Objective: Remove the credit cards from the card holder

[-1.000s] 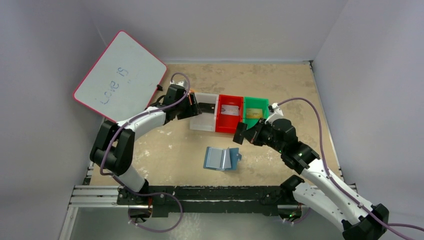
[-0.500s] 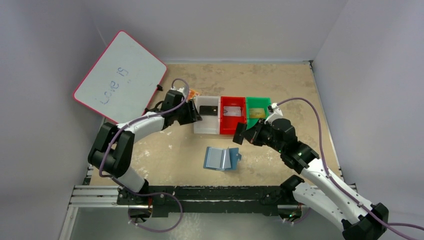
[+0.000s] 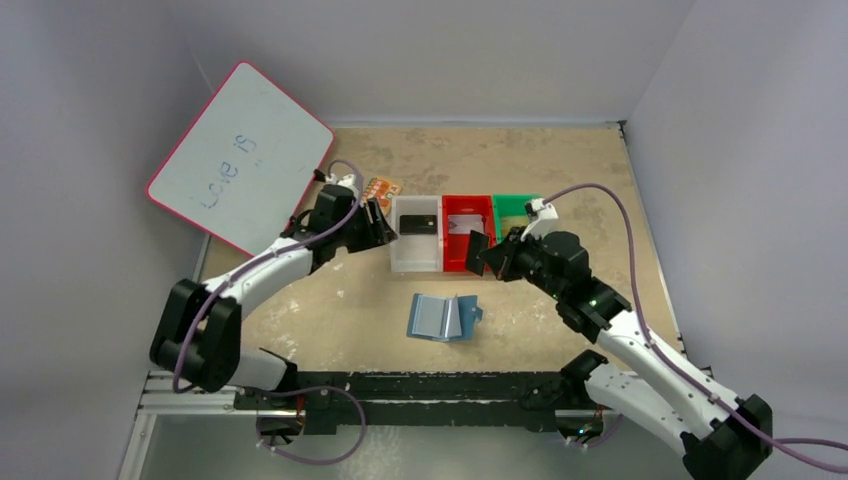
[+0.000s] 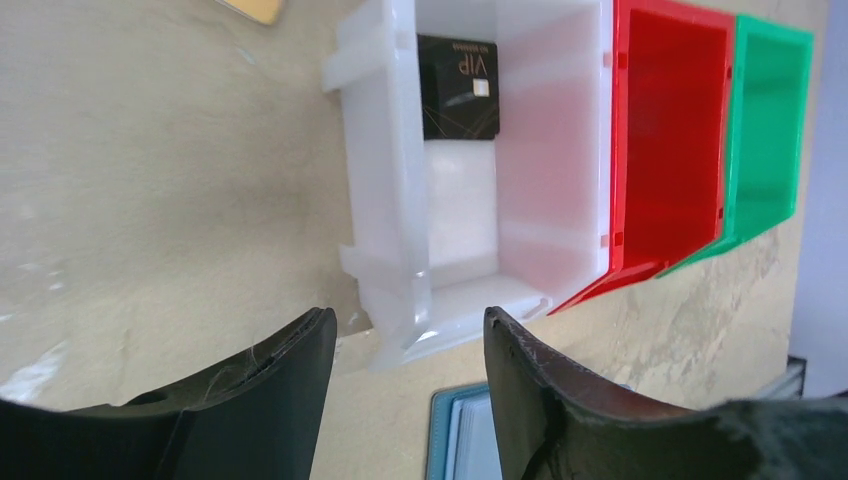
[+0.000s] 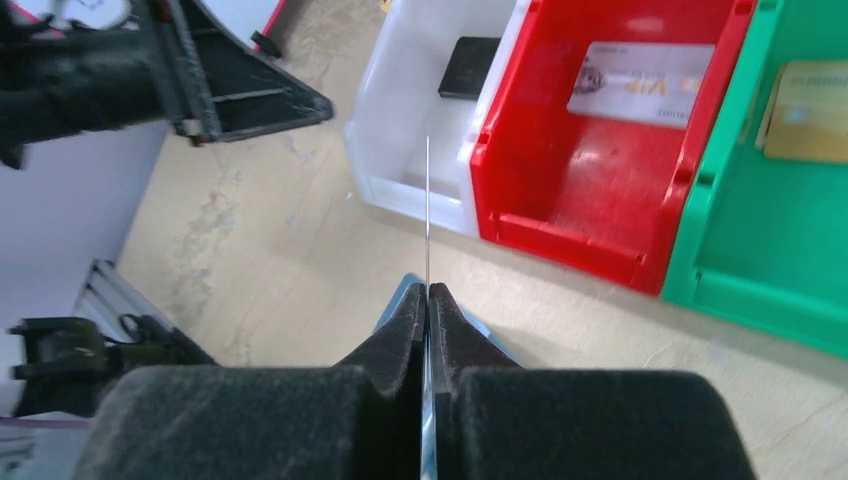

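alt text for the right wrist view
Right gripper is shut on a thin card seen edge-on. Beyond sit a white bin holding a black card, a red bin with a silver card and a green bin with a gold card.

Top external: high above and behind the arm bases, tilted down, far off. It takes in the whole table [image 3: 560, 160], white bin [image 3: 415, 255] near the middle. Left wrist: close and low, left of the white bin, facing across it to the red bin [image 4: 670, 140] and green bin [image 4: 770, 120] beyond, own jaws at the bottom edge. Right wrist: close, near side of the white bin and slightly right, facing away from the bases over its own jaws. All three views share the white bin with the black card [image 3: 417, 224], plus the red bin.
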Robot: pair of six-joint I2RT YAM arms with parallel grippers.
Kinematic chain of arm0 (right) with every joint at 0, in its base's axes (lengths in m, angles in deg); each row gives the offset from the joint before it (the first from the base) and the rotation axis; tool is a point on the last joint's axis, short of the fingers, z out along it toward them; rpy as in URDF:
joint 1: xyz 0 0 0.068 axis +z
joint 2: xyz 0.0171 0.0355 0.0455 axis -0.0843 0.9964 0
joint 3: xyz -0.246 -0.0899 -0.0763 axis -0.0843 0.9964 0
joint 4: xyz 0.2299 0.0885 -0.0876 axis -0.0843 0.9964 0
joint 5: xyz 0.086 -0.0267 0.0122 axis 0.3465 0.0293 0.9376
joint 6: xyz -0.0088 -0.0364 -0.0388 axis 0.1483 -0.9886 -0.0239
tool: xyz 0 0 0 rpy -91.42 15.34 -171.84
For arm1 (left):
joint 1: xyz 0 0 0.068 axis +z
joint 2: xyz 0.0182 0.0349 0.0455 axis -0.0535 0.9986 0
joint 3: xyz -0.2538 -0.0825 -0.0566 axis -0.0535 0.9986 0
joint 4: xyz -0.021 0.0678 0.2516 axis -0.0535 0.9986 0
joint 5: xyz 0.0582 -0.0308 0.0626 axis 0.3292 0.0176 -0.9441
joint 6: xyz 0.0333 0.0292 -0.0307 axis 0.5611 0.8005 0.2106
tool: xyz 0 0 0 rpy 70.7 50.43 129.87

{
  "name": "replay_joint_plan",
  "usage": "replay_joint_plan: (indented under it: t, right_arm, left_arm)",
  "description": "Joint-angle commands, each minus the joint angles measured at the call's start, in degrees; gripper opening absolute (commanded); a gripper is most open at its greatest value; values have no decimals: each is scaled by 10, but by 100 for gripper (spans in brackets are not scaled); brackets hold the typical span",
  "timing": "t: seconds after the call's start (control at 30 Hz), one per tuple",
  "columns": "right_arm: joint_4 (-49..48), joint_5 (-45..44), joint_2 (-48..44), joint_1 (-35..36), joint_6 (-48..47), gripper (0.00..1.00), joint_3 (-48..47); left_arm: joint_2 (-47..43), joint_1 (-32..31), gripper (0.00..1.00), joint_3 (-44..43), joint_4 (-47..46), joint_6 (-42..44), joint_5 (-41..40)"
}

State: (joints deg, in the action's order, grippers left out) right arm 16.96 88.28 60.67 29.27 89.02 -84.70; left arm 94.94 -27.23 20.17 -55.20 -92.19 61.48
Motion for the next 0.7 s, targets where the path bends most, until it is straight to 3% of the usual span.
replay_joint_plan:
  t: [0.0, 0.23, 0.5, 0.67]
  right_arm:
    - [-100, 12, 50, 0, -149, 0, -35]
    - [-114, 29, 179, 16, -299, 0, -123]
    - [-116, -92, 342, 127, -483, 0, -222]
    - [-105, -160, 430, 137, -494, 0, -307]
  left_arm:
    - [-91, -1, 57, 4, 49, 5, -123]
    - [-204, 0, 63, -6, 180, -9, -289]
    - [-293, 1, 77, -45, 272, 22, -408]
    - [-277, 1, 80, -68, 298, 73, -462]
